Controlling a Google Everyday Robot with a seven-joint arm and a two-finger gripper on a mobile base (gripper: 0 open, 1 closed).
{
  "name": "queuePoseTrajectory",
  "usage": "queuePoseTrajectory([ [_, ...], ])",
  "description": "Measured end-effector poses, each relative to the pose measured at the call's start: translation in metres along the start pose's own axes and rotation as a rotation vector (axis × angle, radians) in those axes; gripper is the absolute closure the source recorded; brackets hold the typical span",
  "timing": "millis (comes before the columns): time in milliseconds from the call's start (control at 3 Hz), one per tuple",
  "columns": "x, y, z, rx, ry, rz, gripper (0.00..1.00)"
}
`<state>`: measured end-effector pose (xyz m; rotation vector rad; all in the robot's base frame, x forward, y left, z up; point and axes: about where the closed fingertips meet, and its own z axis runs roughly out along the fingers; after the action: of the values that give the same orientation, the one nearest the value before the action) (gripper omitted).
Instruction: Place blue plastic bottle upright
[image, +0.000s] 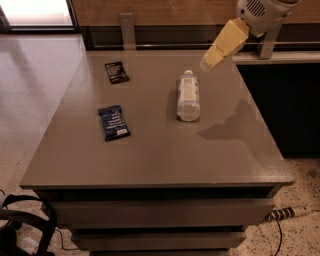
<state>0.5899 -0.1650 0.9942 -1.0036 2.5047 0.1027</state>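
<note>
The blue plastic bottle (188, 96) lies on its side on the grey table top (160, 150), right of centre, its white cap pointing to the far edge. It is clear with a pale label. My gripper (209, 61) hangs in the air at the upper right, just above and to the right of the cap end, not touching the bottle. Its cream-coloured fingers point down and to the left.
A dark blue flat snack wrapper (114, 122) lies left of centre. A black flat packet (116, 72) lies at the far left of the table. A wooden wall with metal posts (127, 29) runs behind. A black counter (285, 100) stands to the right.
</note>
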Motion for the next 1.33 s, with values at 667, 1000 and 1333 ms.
queuePoseTrajectory([
  [667, -0.003, 0.013, 0.042, 0.029, 0.163, 0.398, 0.00],
  [1000, -0.006, 0.013, 0.043, 0.032, 0.152, 0.426, 0.00],
  [1333, -0.006, 0.013, 0.043, 0.032, 0.152, 0.426, 0.00],
])
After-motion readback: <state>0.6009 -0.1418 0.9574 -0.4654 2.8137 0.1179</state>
